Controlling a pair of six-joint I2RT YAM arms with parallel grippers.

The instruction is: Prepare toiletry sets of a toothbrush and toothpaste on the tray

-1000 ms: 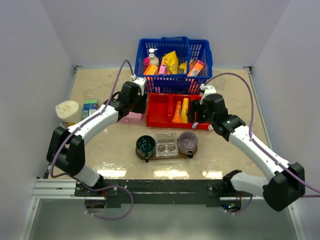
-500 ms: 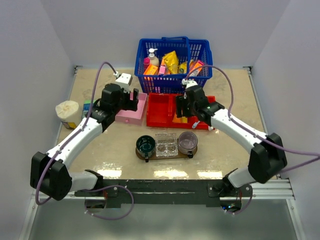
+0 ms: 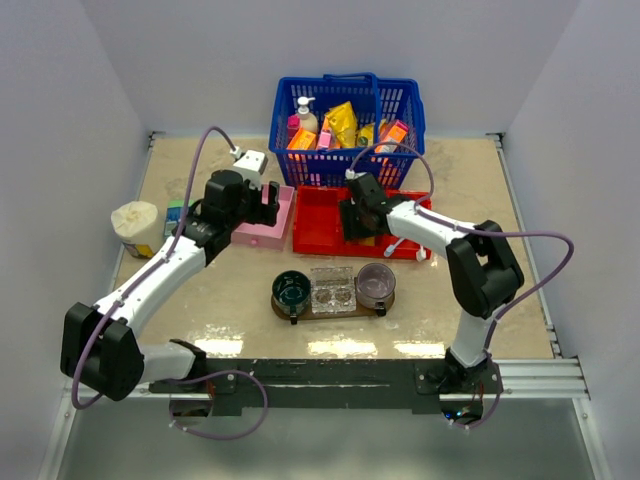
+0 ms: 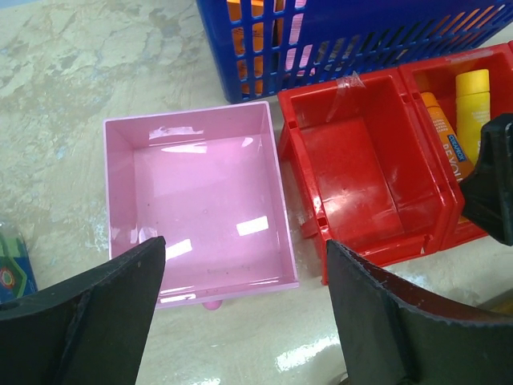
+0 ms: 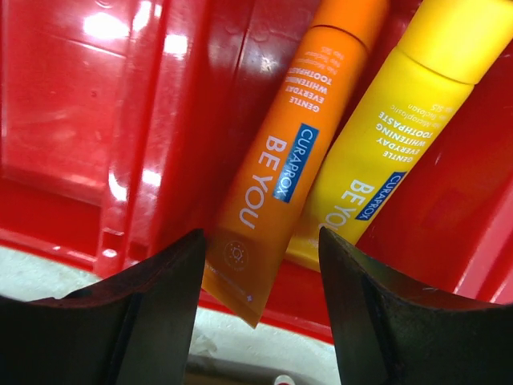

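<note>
A marbled beige tabletop (image 3: 200,165) fills a white-walled cell, with a blue basket (image 3: 345,100) at its 12 o'clock edge and a red bin (image 3: 315,238) just on the basket's 6 o'clock side. We judge the step in hand to be lifting a toothpaste out of that bin, from the compartment beside its empty 9 o'clock one. The right claw (image 5: 260,237) hangs over that compartment, fingers spread wide and holding nothing. It straddles the crimped end of the orange toothpaste tube (image 5: 284,160), and we cannot tell whether the pads touch it. The yellow toothpaste tube (image 5: 393,136) lies against the orange one at 3 o'clock. To do this well we would centre on the orange tube, sink low beside the compartment wall, and close across the tube's width without catching its neighbour. The tray (image 3: 388,302), carrying cups (image 3: 292,288), sits apart at 6 o'clock of the bin. The left claw (image 4: 244,245) hovers wide open and empty over the pink box (image 4: 192,184), at 9 o'clock of the bin.
</note>
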